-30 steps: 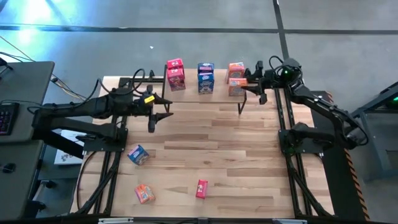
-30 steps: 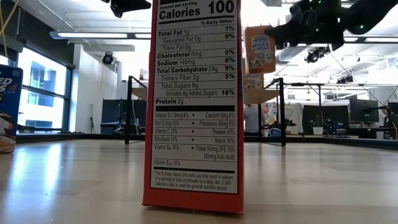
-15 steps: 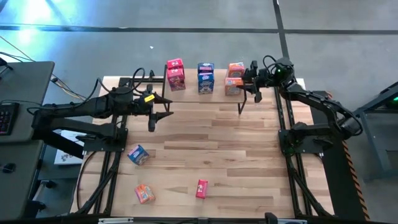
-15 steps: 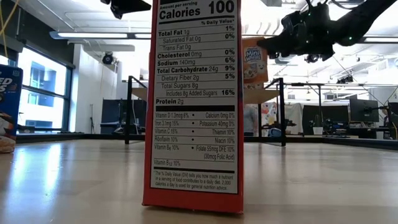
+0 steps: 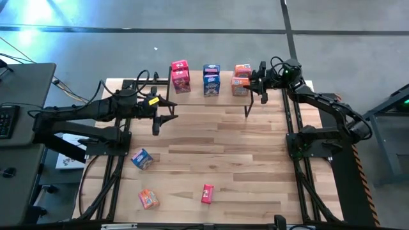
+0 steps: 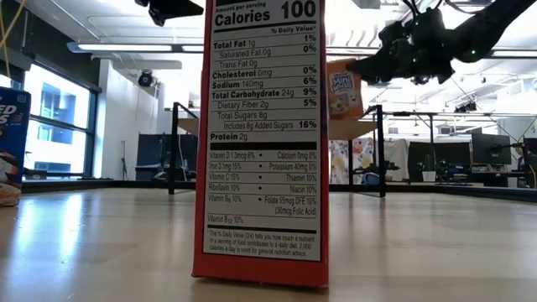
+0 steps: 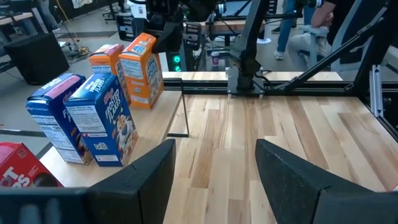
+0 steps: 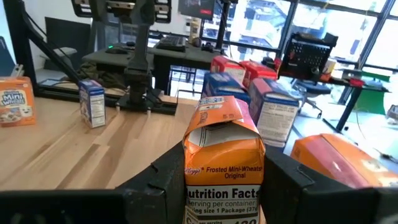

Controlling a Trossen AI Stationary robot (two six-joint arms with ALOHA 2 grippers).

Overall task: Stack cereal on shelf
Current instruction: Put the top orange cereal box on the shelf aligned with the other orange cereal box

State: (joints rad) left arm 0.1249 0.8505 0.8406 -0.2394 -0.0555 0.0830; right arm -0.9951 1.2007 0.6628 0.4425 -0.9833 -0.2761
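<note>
Shelf carries two red, two blue and one orange box; my right gripper is clamped on a second orange box beside that one. Left gripper hovers spread, empty. Three boxes remain on the table.

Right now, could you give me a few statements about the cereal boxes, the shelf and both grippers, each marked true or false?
1. The right gripper is shut on an orange cereal box. True.
2. Three cereal boxes lie on the tabletop off the shelf. True.
3. The left gripper holds a blue box. False: it is open and holds nothing.
4. Three red boxes stand on the shelf. False: two red boxes are there; a third is on the tabletop.
</note>
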